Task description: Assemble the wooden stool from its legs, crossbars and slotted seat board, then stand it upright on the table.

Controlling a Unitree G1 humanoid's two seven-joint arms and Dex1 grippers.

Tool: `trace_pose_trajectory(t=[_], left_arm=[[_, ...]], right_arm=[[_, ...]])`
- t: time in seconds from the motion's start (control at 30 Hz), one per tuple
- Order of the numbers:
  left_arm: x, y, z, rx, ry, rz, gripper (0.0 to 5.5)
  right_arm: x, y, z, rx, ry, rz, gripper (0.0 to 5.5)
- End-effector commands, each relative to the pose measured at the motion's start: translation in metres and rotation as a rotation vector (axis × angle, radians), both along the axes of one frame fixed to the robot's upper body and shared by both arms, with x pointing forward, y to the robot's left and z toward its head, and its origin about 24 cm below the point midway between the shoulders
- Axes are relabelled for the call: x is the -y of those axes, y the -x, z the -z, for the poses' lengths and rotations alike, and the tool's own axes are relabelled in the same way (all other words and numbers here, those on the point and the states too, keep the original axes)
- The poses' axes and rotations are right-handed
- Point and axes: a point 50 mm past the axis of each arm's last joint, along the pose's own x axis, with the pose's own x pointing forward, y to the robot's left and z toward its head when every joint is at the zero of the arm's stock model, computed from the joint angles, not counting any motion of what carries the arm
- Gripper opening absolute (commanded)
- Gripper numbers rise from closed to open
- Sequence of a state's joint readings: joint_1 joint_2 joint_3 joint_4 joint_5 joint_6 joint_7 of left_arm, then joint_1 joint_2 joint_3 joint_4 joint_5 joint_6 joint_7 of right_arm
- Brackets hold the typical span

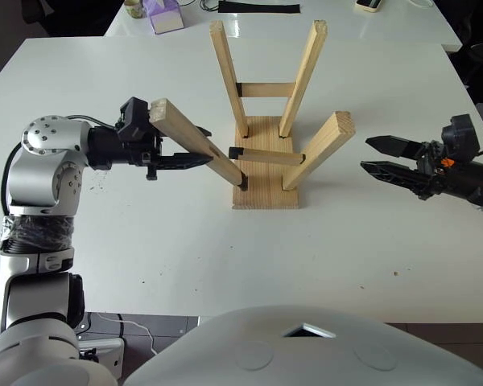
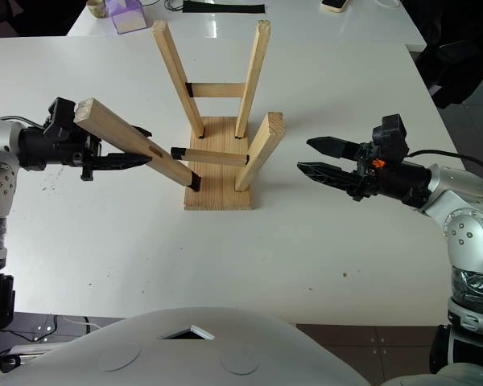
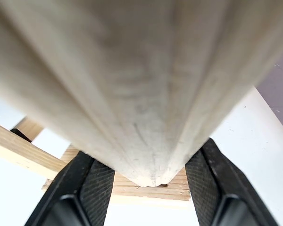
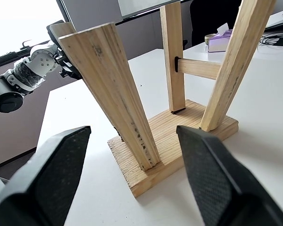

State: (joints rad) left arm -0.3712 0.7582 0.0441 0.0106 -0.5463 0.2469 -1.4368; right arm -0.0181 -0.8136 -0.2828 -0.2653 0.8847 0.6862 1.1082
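The stool stands upside down mid-table: its seat board (image 1: 266, 191) lies flat with the legs pointing up and splayed. A crossbar (image 1: 266, 89) joins the two far legs, and another crossbar (image 1: 270, 156) is joined only to the near right one, its other end free. My left gripper (image 1: 200, 159) is shut on the near left leg (image 1: 195, 138), which leans out to the left. In the left wrist view that leg (image 3: 132, 84) sits between the dark fingers (image 3: 92, 183). My right gripper (image 1: 365, 153) hangs open to the right of the stool, apart from the near right leg (image 4: 113, 94).
A purple tissue box (image 1: 163, 14), a cup (image 1: 133, 8) and a black strip (image 1: 258, 8) lie at the far edge. White table (image 1: 145, 241) spreads bare in front of the stool and to both sides.
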Motion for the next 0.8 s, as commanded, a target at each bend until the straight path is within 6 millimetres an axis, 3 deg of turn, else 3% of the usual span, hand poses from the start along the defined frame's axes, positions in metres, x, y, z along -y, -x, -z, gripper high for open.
trace_pose_trajectory(t=[0.03, 0.43, 0.67, 0.8], left_arm=[[0.004, -0.003, 0.001, 0.033, -0.04, 0.012, 2.09], [0.004, 0.004, 0.011, 0.013, -0.142, 0.094, 2.09], [0.005, 0.003, -0.002, 0.019, -0.096, 0.091, 2.09], [0.004, 0.003, 0.005, 0.015, -0.135, 0.085, 2.09]], right_arm=[[0.0, 0.001, -0.002, 0.019, 0.023, -0.01, 3.35], [-0.002, 0.002, -0.002, 0.022, 0.028, -0.018, 3.35], [-0.002, 0.004, 0.001, 0.024, 0.038, -0.011, 3.35], [-0.003, 0.004, 0.002, 0.024, 0.043, -0.014, 3.35]])
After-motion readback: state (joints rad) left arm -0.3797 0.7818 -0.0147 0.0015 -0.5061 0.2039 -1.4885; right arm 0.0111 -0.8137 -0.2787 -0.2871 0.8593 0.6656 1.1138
